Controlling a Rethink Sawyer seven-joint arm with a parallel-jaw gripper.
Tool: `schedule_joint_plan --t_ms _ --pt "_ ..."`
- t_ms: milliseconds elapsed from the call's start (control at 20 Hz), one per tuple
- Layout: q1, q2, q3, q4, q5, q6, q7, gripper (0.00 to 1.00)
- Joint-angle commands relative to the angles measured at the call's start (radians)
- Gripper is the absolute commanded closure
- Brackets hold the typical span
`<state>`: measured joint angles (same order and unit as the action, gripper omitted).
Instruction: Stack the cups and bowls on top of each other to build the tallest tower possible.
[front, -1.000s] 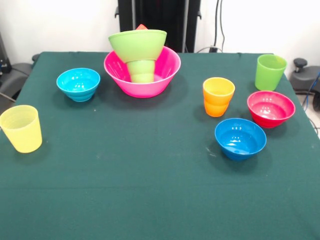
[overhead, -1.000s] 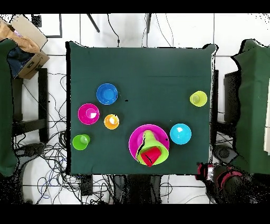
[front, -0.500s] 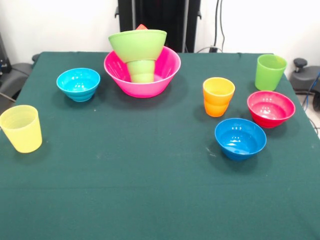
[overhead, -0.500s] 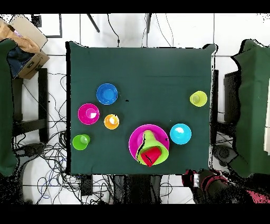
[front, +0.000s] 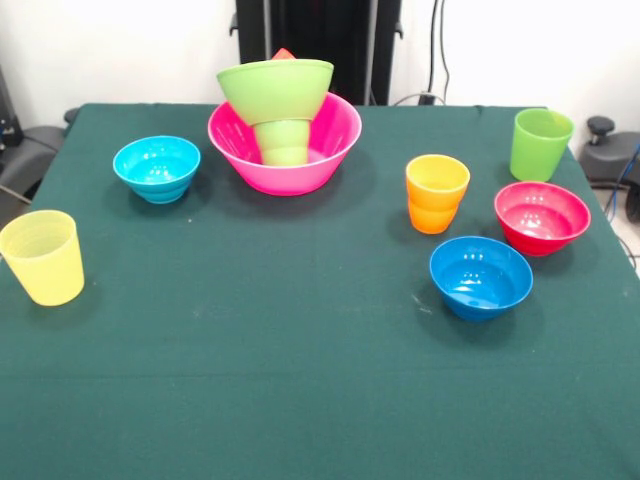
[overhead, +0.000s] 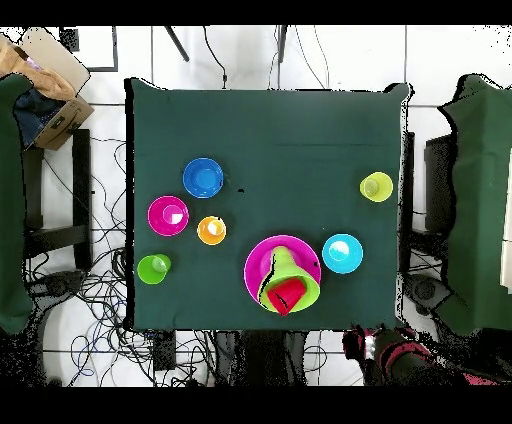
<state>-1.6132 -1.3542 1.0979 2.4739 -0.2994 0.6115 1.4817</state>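
4 stacked plastic pieces form the tower (front: 284, 125) by the robot's base; no gripper visible, jaws' state unknown.

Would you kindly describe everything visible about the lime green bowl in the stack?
The lime green bowl is a round, smooth, plastic-looking bowl with flaring walls and a wide rim. It sits upright, mouth up, on the small green cup, which stands upright inside the large pink bowl at the table's far side, near the robot's base. A red cup rests in it; the front view shows only its tip above the rim. The overhead view suggests the bowl leans slightly off-centre.
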Motion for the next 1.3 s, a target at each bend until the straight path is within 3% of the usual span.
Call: schedule_joint_plan --t_ms 50,100,150,200,300,350,400,600,700,800,1000,1100,1300 --pt "-0.048 -0.293 0.083 0.163 0.377 -0.021 -0.483 0.00" --pt "0.061 -0.444 -0.161 0.166 0.468 0.081 -0.710 0.00" --pt "0.129 -0.594 -0.358 0.161 0.504 0.238 -0.892 0.00" --pt "0.150 -0.673 -0.454 0.153 0.509 0.344 -0.988 0.00" --pt "0.174 -0.726 -0.547 0.153 0.537 0.469 -1.060 0.00" --pt "0.206 -0.731 -0.604 0.154 0.531 0.486 -1.065 0.00" --pt "0.250 -0.720 -0.654 0.138 0.467 0.471 -1.036 0.00" --pt "0.345 -0.613 -0.760 0.176 0.460 0.323 -0.963 0.00" --pt "0.330 -0.560 -0.774 0.156 0.378 0.236 -0.963 0.00" --pt "0.297 -0.525 -0.790 0.111 0.361 0.248 -0.997 0.00" --pt "0.251 -0.479 -0.818 0.058 0.382 0.322 -1.105 0.00" --pt "0.248 -0.466 -0.828 0.061 0.376 0.294 -1.121 0.00" --pt "0.257 -0.362 -0.844 0.121 0.451 0.149 -1.187 0.00"
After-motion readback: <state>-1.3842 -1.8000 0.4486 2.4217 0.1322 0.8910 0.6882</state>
